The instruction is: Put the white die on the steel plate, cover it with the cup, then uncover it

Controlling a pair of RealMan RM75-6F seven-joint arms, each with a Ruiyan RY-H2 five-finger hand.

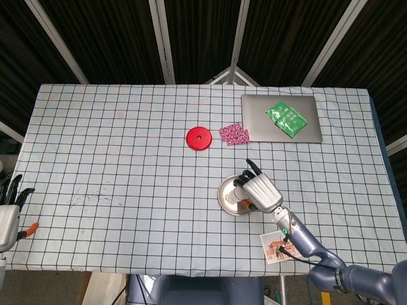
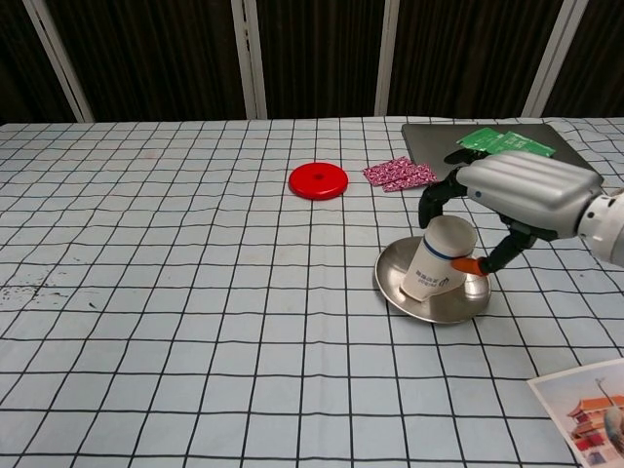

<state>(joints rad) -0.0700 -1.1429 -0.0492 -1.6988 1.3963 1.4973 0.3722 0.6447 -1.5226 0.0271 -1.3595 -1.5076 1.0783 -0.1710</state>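
A white paper cup [image 2: 439,263] stands upside down and tilted on the steel plate [image 2: 395,285], its mouth touching the plate. My right hand [image 2: 517,195] grips the cup from above, fingers and orange-tipped thumb around its upper part. From the head view the same hand [image 1: 262,192] hides most of the cup, and the plate [image 1: 226,197] shows to its left. The white die is hidden in both views. My left hand [image 1: 7,213] hangs at the table's left edge, fingers apart and empty.
A red disc [image 2: 317,179] and a pink patterned packet [image 2: 398,174] lie behind the plate. A grey laptop [image 1: 280,127] with a green packet [image 1: 287,119] on it sits at the back right. A photo card [image 2: 583,405] lies at the front right.
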